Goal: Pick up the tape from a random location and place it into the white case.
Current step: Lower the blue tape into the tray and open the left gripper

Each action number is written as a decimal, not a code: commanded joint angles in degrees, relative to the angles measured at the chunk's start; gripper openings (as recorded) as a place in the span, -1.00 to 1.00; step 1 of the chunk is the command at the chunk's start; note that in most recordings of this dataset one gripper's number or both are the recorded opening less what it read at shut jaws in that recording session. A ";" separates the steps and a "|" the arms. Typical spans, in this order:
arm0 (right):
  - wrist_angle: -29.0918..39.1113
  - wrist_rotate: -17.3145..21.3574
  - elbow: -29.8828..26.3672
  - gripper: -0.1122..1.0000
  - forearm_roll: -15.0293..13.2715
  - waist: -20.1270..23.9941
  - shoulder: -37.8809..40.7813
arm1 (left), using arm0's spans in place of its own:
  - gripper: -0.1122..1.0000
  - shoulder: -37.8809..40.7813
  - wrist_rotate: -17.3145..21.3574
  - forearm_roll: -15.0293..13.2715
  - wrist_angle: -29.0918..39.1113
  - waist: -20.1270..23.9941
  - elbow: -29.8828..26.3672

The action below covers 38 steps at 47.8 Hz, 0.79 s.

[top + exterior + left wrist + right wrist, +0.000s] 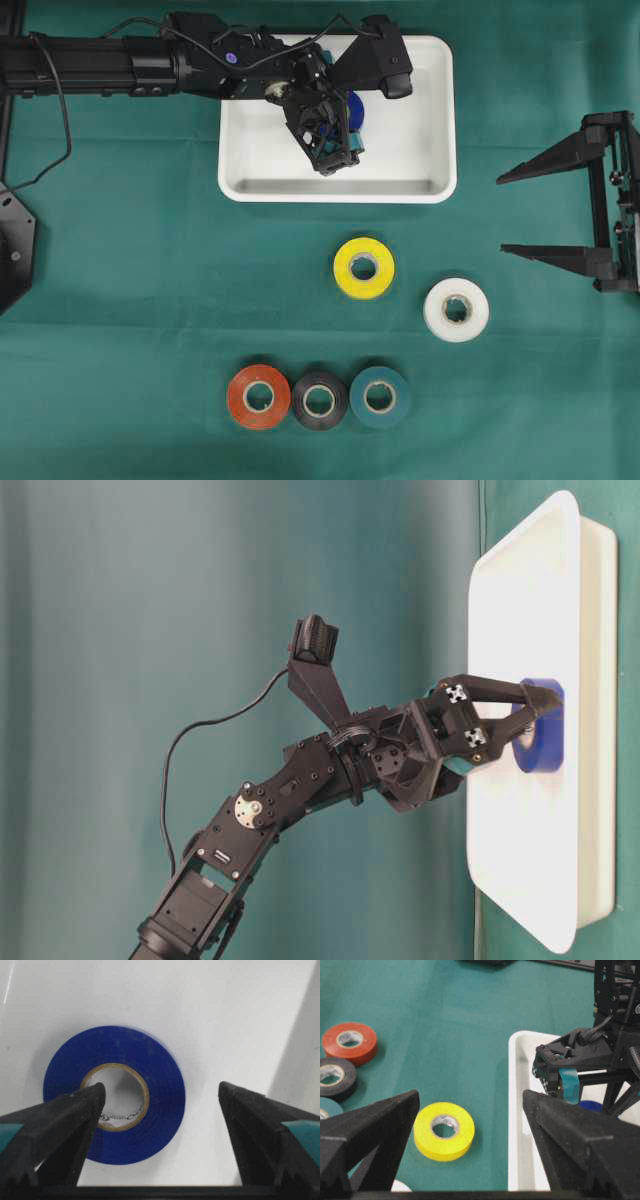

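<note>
Now the blue tape roll (114,1095) lies in the white case (430,185); left gripper (160,1097) jaws apart, released, so lifting clear seems next.

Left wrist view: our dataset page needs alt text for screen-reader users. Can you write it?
A blue tape roll lies flat on the floor of the white case, seen from just above. The open left gripper frames the view, one dark finger overlapping the roll's core and the other standing apart from the roll.
</note>
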 commanded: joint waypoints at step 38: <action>-0.18 -0.09 -1.67 0.85 -0.09 -0.18 -0.09 | 0.82 -16.79 -0.09 0.26 5.01 -1.41 1.58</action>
